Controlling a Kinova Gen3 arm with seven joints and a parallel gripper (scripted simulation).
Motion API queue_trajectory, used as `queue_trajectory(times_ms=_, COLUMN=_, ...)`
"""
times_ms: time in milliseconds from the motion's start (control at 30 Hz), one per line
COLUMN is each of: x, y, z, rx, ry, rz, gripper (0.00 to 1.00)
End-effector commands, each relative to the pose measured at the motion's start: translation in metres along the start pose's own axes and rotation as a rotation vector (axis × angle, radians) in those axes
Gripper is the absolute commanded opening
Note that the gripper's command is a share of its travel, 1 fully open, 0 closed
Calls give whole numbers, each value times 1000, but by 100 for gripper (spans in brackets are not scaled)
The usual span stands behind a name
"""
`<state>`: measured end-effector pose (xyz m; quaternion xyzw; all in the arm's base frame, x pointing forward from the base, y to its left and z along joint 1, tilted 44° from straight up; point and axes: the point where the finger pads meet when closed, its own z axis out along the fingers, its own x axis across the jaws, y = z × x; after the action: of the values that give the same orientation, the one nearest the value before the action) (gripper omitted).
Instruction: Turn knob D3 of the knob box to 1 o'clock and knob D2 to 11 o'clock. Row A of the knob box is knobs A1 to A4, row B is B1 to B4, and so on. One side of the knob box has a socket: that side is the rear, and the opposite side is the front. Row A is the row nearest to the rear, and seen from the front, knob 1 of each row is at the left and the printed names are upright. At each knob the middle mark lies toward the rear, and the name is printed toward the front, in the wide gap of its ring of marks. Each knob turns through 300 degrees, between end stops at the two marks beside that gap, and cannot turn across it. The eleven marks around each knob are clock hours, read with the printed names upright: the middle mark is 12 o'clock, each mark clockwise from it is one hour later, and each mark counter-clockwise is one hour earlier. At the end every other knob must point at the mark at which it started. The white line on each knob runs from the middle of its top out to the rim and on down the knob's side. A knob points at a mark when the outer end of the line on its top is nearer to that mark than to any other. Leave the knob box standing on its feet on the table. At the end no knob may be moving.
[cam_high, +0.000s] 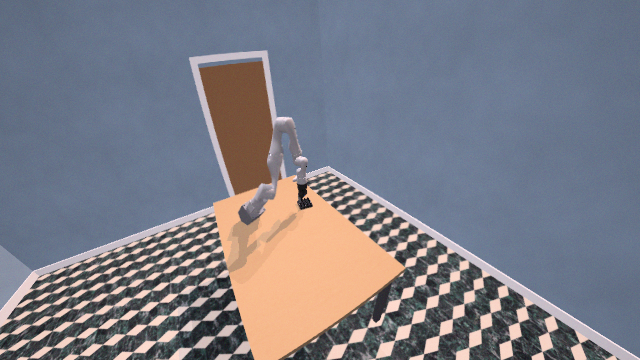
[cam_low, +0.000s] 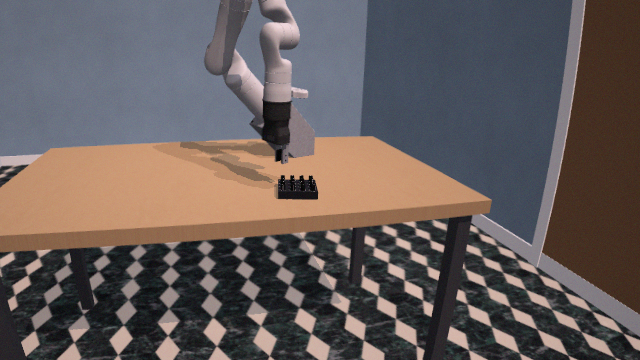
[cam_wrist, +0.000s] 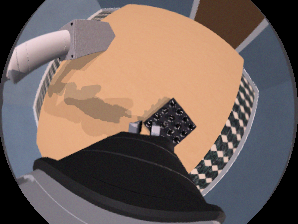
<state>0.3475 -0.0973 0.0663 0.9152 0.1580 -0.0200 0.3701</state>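
While the end effector (cam_high: 302, 200) (cam_low: 282, 161) (cam_wrist: 146, 126) hovers, the knob box (cam_high: 305, 204) (cam_low: 298, 194) (cam_wrist: 186, 131) stands upright.

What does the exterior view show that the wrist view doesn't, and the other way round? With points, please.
Only exterior: dark straight table legs (cam_low: 452, 285).

Only wrist: the black knob box's top face seen from above, turned like a diamond.

Both: the black rectangular knob box (cam_low: 298, 195) (cam_wrist: 161, 122), the two-fingered end effector (cam_low: 282, 161) (cam_wrist: 146, 126), the flat wooden tabletop (cam_low: 150, 200) (cam_wrist: 150, 55).
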Motion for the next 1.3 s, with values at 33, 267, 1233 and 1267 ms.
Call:
queue_trajectory(times_ms=33, x=6, y=2, z=-4, rx=-11, ry=16, rz=108, gripper=46)
queue_trajectory(times_ms=267, x=15, y=9, z=-8, rx=-14, ry=39, rz=307, gripper=46)
queue_trajectory(times_ms=1233, x=22, y=15, z=-12, rx=-14, ry=59, rz=455, gripper=46)
queue_trajectory(times_ms=1267, x=22, y=15, z=-12, rx=-14, ry=59, rz=455, gripper=46)
